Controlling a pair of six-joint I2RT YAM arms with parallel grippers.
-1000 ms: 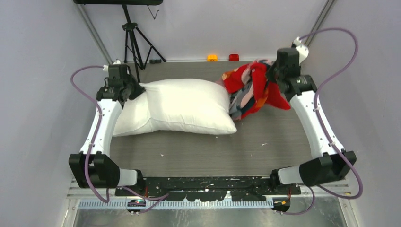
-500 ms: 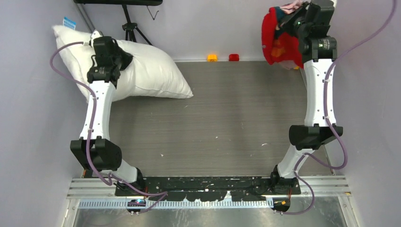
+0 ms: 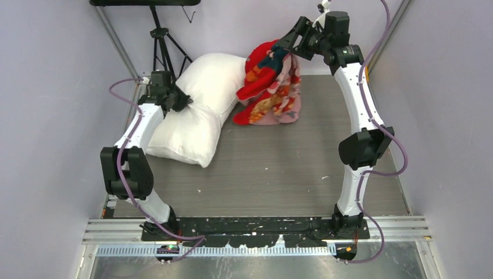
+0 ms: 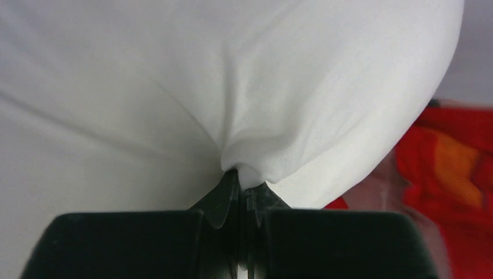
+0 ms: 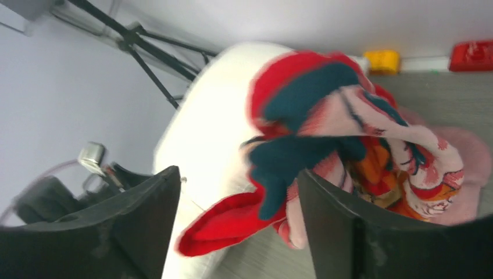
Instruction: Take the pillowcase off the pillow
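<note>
Here, the counter [image 3: 279, 168] is grey with thin stripes, and pale walls [image 3: 46, 116] stand close on three sides. A black tripod [image 3: 164, 43] stands at the back left corner.

The white pillow [image 3: 197, 131] lies on the back left part of the counter. It is bent in the middle, and its far end leans up by the back wall. The left fingers [image 4: 218, 203] are pressed together on a little fold of the pillow's white cloth.

The pillowcase [image 3: 270, 93] is off the pillow. It is a crumpled red and pink heap at the back of the counter, just right of the pillow and touching it. The right fingers [image 5: 145, 215] are spread wide, up above the heap. I cannot tell if any cloth touches them.

From the right wrist, a small yellow block [image 5: 382, 60] and a small red block [image 5: 477, 55] show at the foot of the back wall, behind the heap.
</note>
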